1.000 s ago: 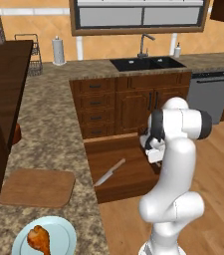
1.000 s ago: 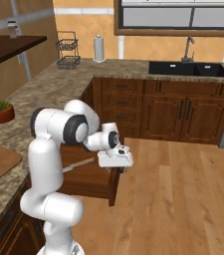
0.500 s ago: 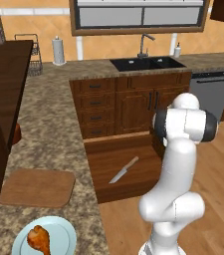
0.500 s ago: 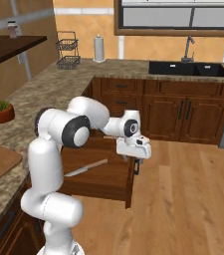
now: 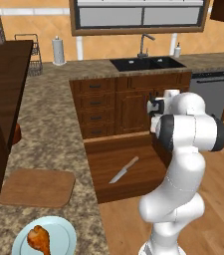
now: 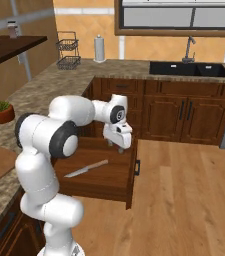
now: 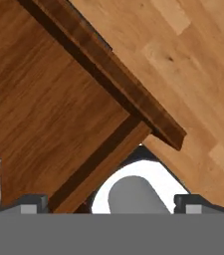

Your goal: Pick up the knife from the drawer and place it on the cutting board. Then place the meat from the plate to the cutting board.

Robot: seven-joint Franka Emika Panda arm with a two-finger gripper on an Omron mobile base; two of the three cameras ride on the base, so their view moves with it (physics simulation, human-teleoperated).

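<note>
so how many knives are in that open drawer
1. The knife lies flat on the floor of the open drawer, near its middle, apart from the walls. Nothing else shows inside.

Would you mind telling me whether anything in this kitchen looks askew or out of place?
Nothing looks spilled or damaged. The knife lies at a slant on the floor of the pulled-out drawer, and the drumstick rests on the plate beside the bare cutting board.

Knife (image 5: 124,170) lies in the drawer (image 5: 133,188) — meat (image 5: 39,238) on plate (image 5: 63,234), beside board (image 5: 36,187).
</note>
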